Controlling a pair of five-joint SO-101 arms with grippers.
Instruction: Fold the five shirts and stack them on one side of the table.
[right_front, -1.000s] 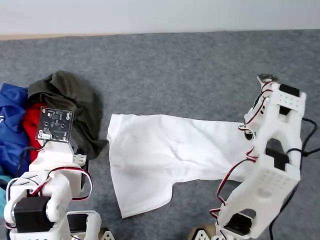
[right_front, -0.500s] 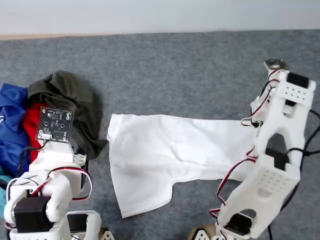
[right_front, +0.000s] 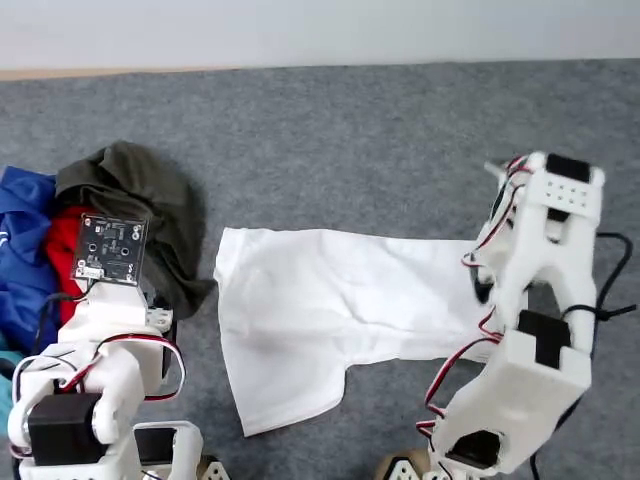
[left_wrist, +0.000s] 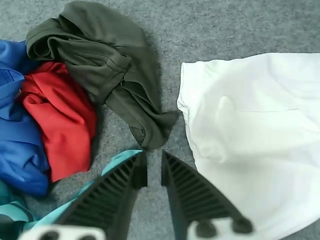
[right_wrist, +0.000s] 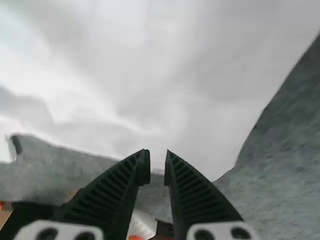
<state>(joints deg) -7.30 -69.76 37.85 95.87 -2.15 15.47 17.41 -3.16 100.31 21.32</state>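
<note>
Right gripper (right_wrist: 156, 162): jaws nearly closed, nothing between them, over the right end of the white shirt (right_front: 330, 310). The shirt lies flat mid-table (right_front: 350, 130), long axis running across toward my left gripper (left_wrist: 154, 167), likewise narrow and empty.

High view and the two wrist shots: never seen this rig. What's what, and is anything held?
The left arm and right arm are small white robots at a grey table. The high view looks down from a fixed camera; the other two come from a camera on each wrist. A white shirt lies spread out. An olive shirt, red shirt, blue shirt and teal shirt are heaped by the left arm. The left end effector and right end effector are shut, holding nothing.
</note>
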